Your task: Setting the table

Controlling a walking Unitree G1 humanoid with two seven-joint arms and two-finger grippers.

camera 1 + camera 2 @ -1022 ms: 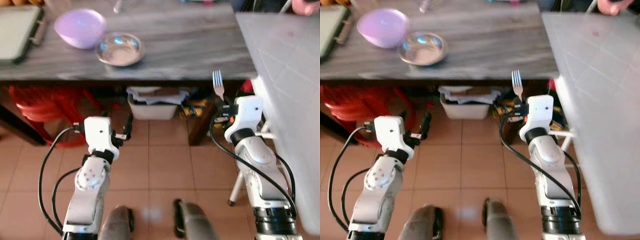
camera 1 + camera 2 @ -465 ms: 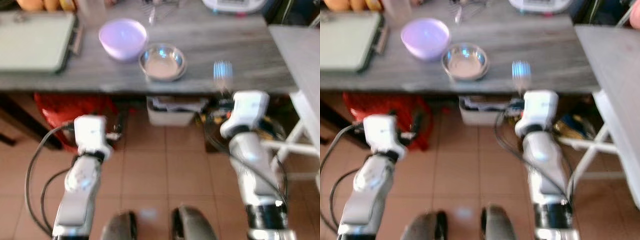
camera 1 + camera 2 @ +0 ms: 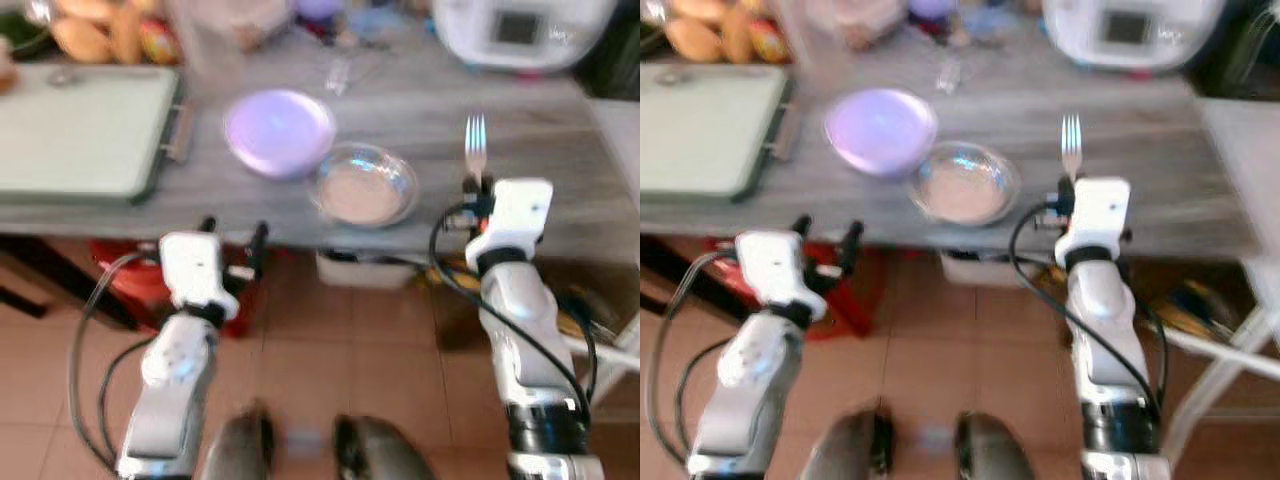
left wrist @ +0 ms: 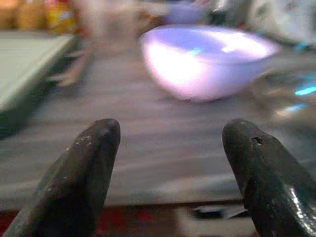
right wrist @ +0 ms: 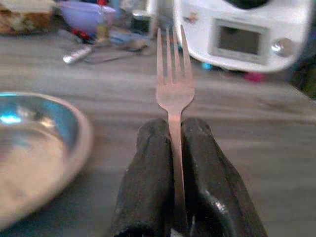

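Right gripper [image 5: 170,148]: fingers clamped on a fork [image 5: 173,89], tines up, beside the metal bowl [image 3: 364,186]. Left gripper [image 4: 168,148]: fingers apart, empty, short of the surface [image 3: 560,150]; purple bowl [image 4: 207,61] beyond. Risk: the thin handle may pivot on contact, or tines strike the metal bowl.

— What's in front of you?

— A grey wood-grain table [image 3: 420,110]. My lilac bowl [image 3: 279,131] sits near its front edge, with a steel bowl [image 3: 364,186] just beside it, to my right.

— Anything else on it?

— A pale green tray [image 3: 85,131] at my left, a white appliance [image 3: 520,30] at the back right, blurred food [image 3: 100,35] at the back left.
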